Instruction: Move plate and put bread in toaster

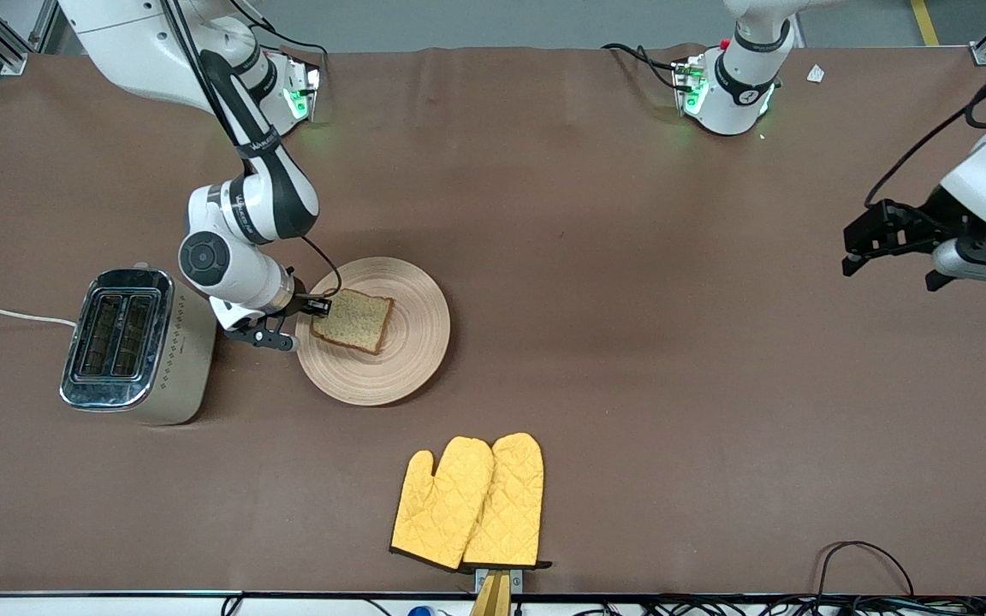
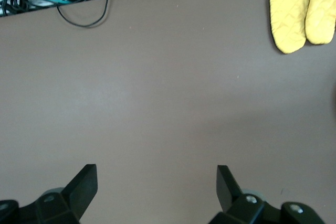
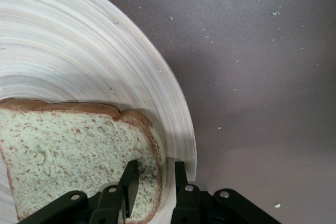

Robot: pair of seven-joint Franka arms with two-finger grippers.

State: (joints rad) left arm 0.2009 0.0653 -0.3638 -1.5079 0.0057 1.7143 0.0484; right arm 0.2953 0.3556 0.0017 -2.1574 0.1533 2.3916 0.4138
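The right claw (image 1: pixel 315 306) is closing on the crust edge of the square speckled brown bread slice (image 1: pixel 354 322), lying on the round pale wooden plate (image 1: pixel 407 368). The left claw (image 1: pixel 865 248) moves open over the brown bench (image 1: pixel 630 359).

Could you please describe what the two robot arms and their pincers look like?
Both arms have glossy white shells with black joint bands, and their bases glow green. The right arm carries a round dark grey cap on its wrist, small lettering on a black band and a thin black cable. The right pincer and the left pincer are black, with flat angular fingers.
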